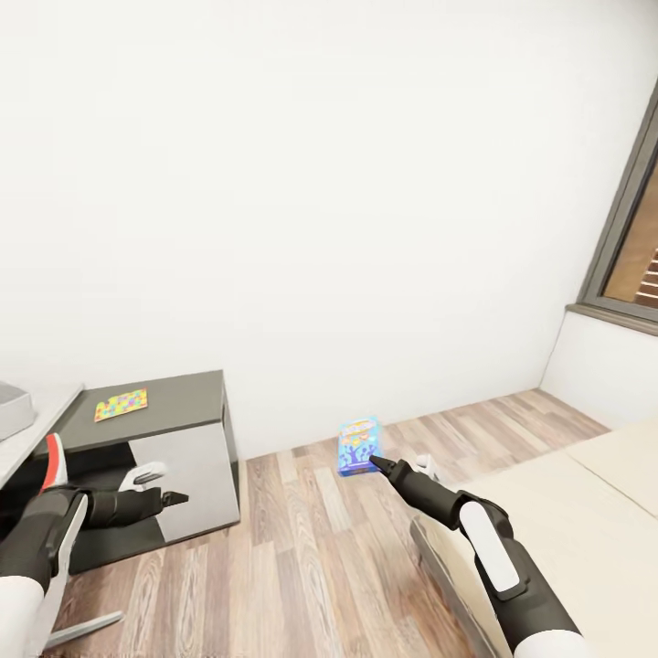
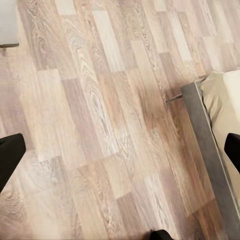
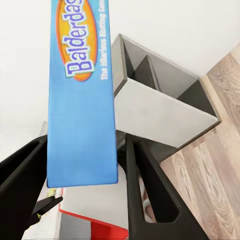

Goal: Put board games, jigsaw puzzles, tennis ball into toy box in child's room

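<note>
My right gripper (image 1: pixel 376 463) is shut on the small blue board game (image 1: pixel 357 445), holding it above the wooden floor near the wall. In the right wrist view the blue "Balderdash" box (image 3: pixel 82 100) stands on edge between the two black fingers (image 3: pixel 145 195). A jigsaw puzzle (image 1: pixel 121 404) of coloured pieces lies flat on the low dark grey section of the table (image 1: pixel 187 393). A corner of the light-grey toy box (image 1: pixel 11 408) shows on the pale table top at the far left. My left gripper (image 1: pixel 174 499) hangs open and empty in front of the table, over bare floor (image 2: pixel 100 125).
The bed (image 1: pixel 585 512) with its beige mattress and grey frame (image 2: pixel 205 150) fills the right foreground. A window (image 1: pixel 631 247) is set in the right wall. Wooden floor (image 1: pixel 302 548) runs between the table and the bed.
</note>
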Available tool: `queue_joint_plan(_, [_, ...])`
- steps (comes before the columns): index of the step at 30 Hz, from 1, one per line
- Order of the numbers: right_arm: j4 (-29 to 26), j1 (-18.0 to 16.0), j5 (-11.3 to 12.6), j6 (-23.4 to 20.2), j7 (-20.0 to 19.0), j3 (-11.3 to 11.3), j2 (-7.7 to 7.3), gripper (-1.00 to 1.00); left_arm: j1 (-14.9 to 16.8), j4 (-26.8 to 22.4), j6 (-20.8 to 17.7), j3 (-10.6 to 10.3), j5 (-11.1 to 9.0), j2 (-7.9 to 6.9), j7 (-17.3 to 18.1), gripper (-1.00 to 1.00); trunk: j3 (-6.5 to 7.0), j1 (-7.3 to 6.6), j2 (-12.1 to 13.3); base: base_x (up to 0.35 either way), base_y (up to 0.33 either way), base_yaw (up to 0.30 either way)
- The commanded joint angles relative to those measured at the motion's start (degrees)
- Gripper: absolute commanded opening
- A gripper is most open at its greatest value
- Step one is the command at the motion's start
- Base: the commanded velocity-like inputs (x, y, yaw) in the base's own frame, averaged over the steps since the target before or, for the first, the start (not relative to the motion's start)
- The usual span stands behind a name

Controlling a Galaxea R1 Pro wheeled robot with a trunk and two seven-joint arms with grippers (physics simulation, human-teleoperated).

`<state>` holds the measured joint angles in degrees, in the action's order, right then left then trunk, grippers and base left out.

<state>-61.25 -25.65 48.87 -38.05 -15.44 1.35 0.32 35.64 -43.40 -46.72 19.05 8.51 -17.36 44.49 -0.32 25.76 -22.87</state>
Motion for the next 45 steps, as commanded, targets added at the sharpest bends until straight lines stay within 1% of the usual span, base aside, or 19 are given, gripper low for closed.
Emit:
queue_joint_plan(1, [-0.01, -0.02, 0.19, -0.36, -0.07, 0.14, 0.04, -1.00, 0.04, -0.02, -0.21, 0.22, 0.61, 0.05, 0.54, 1.00, 0.00, 0.02, -0.05, 0.000, 0.000, 0.263])
queue_joint_plan(8, [-0.01, -0.02, 0.20, -0.40, -0.18, 0.17, -0.03, -1.00, 0.04, -0.02, -0.41, 0.24, 0.49, 0.03, 1.06, 1.00, 0.25, 0.02, -0.05, 0.000, 0.000, 0.267])
queue_joint_plan(10, [-0.01, -0.02, 0.24, -0.43, -0.33, 0.21, -0.08, -1.00, 0.04, -0.04, -0.54, 0.17, 0.28, -0.07, 2.11, 1.00, 0.28, 0.02, -0.05, 0.000, 0.000, 0.185])
queue_joint_plan(11, [-0.01, -0.02, 0.25, -0.44, -0.38, 0.22, -0.10, -1.00, 0.04, -0.06, -0.61, 0.12, 0.19, -0.14, 3.45, 1.00, 0.29, 0.02, -0.05, 0.000, 0.000, 0.096])
queue_joint_plan(12, [-0.01, -0.02, 0.25, -0.46, -0.41, 0.22, -0.11, -1.00, 0.04, -0.08, -0.69, 0.08, 0.14, -0.27, 5.83, 1.00, 0.30, 0.02, -0.05, 0.000, 0.000, 0.061])
queue_joint_plan(14, [-0.01, -0.02, 0.22, -0.51, -0.43, 0.21, -0.13, -1.00, 0.04, -0.10, -0.78, 0.20, 0.35, -1.30, 15.54, 1.00, 0.30, 0.02, -0.05, 0.000, 0.000, 0.026])
queue_joint_plan(15, [-0.01, -0.02, 0.23, -0.52, -0.43, 0.18, -0.14, -1.00, 0.04, -0.10, -0.82, 0.35, 0.45, -2.87, 22.63, 1.00, 0.30, 0.02, -0.05, 0.000, 0.000, 0.010])
queue_joint_plan(16, [-0.01, -0.02, 0.24, -0.53, -0.45, 0.16, -0.18, -1.00, 0.09, -0.19, -0.99, 0.54, 0.52, -4.93, 29.14, 1.00, 0.30, 0.02, -0.05, 0.000, 0.000, 0.005])
queue_joint_plan(18, [-0.01, -0.02, 0.24, -0.53, -0.46, 0.19, -0.17, -1.00, 0.75, -1.24, -1.95, 0.70, 0.42, -7.36, 35.04, 1.00, 0.30, 0.02, -0.05, 0.000, 0.000, 0.003])
queue_joint_plan(20, [-0.01, -0.02, 0.23, -0.53, -0.41, 0.17, -0.10, -1.00, 3.72, -3.36, -5.15, 0.85, 0.20, -9.34, 38.01, 1.00, 0.30, 0.02, -0.05, 0.000, 0.000, 0.001])
queue_joint_plan(23, [-0.01, -0.02, 0.19, -0.53, -0.45, 0.21, -0.13, -1.00, 8.28, -5.12, -9.77, 1.05, 0.03, -12.35, 39.63, 1.00, 0.30, 0.02, -0.05, 0.000, 0.000, 0.000])
queue_joint_plan(25, [-0.01, -0.02, 0.20, -0.53, -0.48, 0.26, -0.19, -1.00, 10.53, -5.69, -11.13, 1.12, -0.01, -13.94, 39.96, 1.00, 0.30, 0.02, -0.05, 0.000, 0.000, 0.000])
queue_joint_plan(27, [-0.01, -0.02, 0.23, -0.53, -0.47, 0.22, -0.19, -1.00, 13.08, -5.96, -11.74, 1.15, 0.17, -14.93, 39.99, 1.00, 0.30, 0.02, -0.05, 0.000, 0.000, 0.000])
queue_joint_plan(29, [-0.01, -0.02, 0.23, -0.53, -0.46, 0.19, -0.18, -1.00, 15.00, -6.07, -11.97, 1.13, 0.38, -15.37, 39.85, 1.00, 0.30, 0.02, -0.05, 0.000, 0.000, 0.000])
queue_joint_plan(32, [-0.01, -0.02, 0.21, -0.53, -0.47, 0.35, -0.25, -1.00, 16.16, -6.14, -11.76, 1.09, 0.49, -15.76, 39.83, 1.00, 0.30, 0.02, -0.05, 0.000, 0.000, 0.000])
queue_joint_plan(35, [-0.09, -0.02, 0.18, -0.53, -0.48, 0.34, -0.25, -1.00, 16.34, -6.17, -11.47, 1.16, 0.39, -15.97, 40.03, 1.00, 0.30, 0.02, -0.05, 0.000, 0.000, 0.000])
queue_joint_plan(38, [-2.45, -0.04, 0.19, -0.53, -0.31, 0.27, -0.20, -1.00, 16.38, -6.17, -11.32, 1.24, 0.32, -16.03, 40.03, 1.00, 0.31, 0.02, -0.05, 0.023, 0.000, 0.023])
queue_joint_plan(40, [-4.10, -0.08, 0.24, -0.53, -0.12, 0.22, -0.14, -1.00, 16.39, -6.17, -11.31, 1.26, 0.33, -16.02, 40.02, 1.00, 0.35, 0.02, -0.05, 0.145, 0.000, 0.173])
queue_joint_plan(45, [-4.91, -0.10, 0.26, -0.83, -0.04, 0.19, -0.14, -1.00, 16.39, -6.17, -11.29, 1.16, 0.29, -15.98, 40.04, 1.00, 0.51, 0.02, -0.05, 0.204, 0.000, 0.250])
